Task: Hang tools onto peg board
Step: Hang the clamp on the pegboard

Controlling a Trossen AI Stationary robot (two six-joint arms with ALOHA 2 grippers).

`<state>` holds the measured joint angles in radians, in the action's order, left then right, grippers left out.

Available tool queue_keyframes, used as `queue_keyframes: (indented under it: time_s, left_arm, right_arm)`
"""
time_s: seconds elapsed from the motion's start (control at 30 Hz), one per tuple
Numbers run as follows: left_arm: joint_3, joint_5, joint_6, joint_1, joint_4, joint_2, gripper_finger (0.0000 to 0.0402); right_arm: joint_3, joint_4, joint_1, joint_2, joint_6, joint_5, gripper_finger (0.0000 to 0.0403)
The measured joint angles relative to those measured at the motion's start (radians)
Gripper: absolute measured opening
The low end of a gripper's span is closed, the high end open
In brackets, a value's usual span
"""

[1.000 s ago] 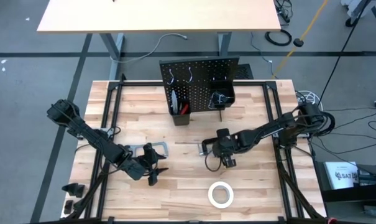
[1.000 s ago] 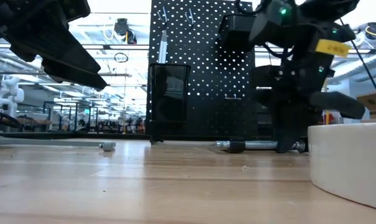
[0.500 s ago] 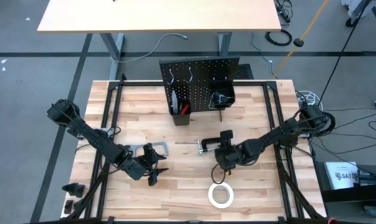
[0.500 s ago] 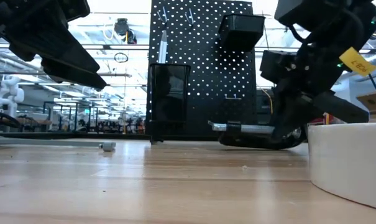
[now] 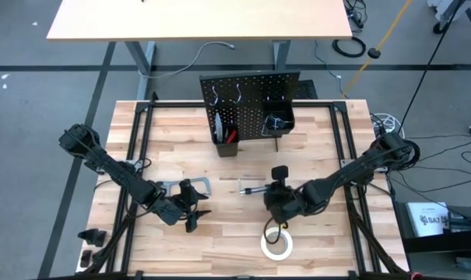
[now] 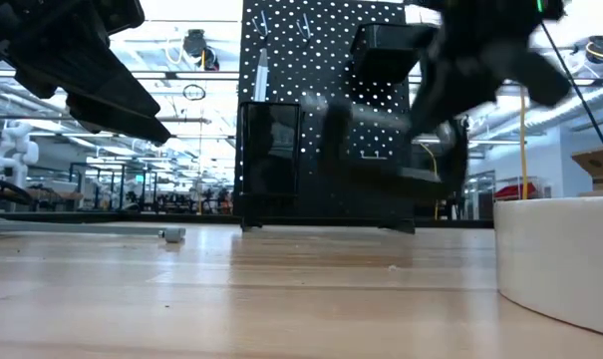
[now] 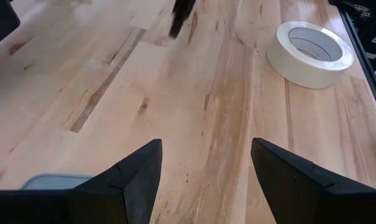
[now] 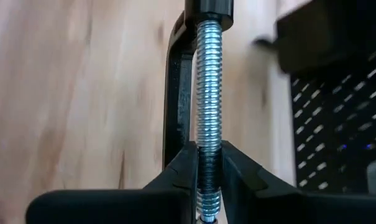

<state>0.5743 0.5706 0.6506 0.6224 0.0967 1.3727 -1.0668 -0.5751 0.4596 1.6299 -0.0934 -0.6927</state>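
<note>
High view: right gripper (image 5: pixel 275 204) sits over the middle of the counter (image 5: pixel 321 148), its fingers pinching the black C-clamp (image 5: pixel 271 177); the clamp's screw sticks out toward the left arm. White tape roll (image 5: pixel 276 243) lies flat just beside that gripper, nearer the counter's front edge. Left gripper (image 5: pixel 190 208) hangs over the left front, with the grey hacksaw (image 5: pixel 181 185) close by. Peg board (image 5: pixel 251 101) stands upright at the back edge.

Low view: clamp blurred, off the counter, in front of the peg board (image 6: pixel 321 110); tape roll (image 6: pixel 560 259) looms at the right edge.

Left wrist view: fingers (image 7: pixel 135 177) spread wide over bare wood, holding nothing; tape roll (image 7: pixel 309 53) well ahead.

Right wrist view: threaded silver screw of the C-clamp (image 8: pixel 209 93) runs straight between the closed fingers (image 8: pixel 175 180), a detail no other view gives.
</note>
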Motion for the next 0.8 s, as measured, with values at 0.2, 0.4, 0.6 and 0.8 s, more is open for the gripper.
queue_keyframes:
  time_s: [0.2, 0.4, 0.6, 0.8]
  left_arm:
    - [0.000, -0.007, -0.008, 0.003, 0.027, 0.000, 0.0251]
    - [0.000, -0.016, -0.218, 0.028, 0.256, 0.000, 0.0251]
    - [0.000, -0.025, -0.424, 0.051, 0.502, 0.000, 0.0251]
    - [0.000, -0.035, -0.451, 0.044, 0.528, -0.001, 0.0251]
  right_arm:
    - [-0.192, -0.047, 0.026, -0.002, 0.004, -0.021, 0.0033]
    - [-0.315, -0.026, 0.059, -0.002, 0.004, 0.010, 0.0033]
    - [-0.329, 0.058, 0.076, -0.003, 0.000, 0.200, 0.0033]
    - [-0.329, 0.077, 0.088, -0.003, -0.016, 0.255, 0.0033]
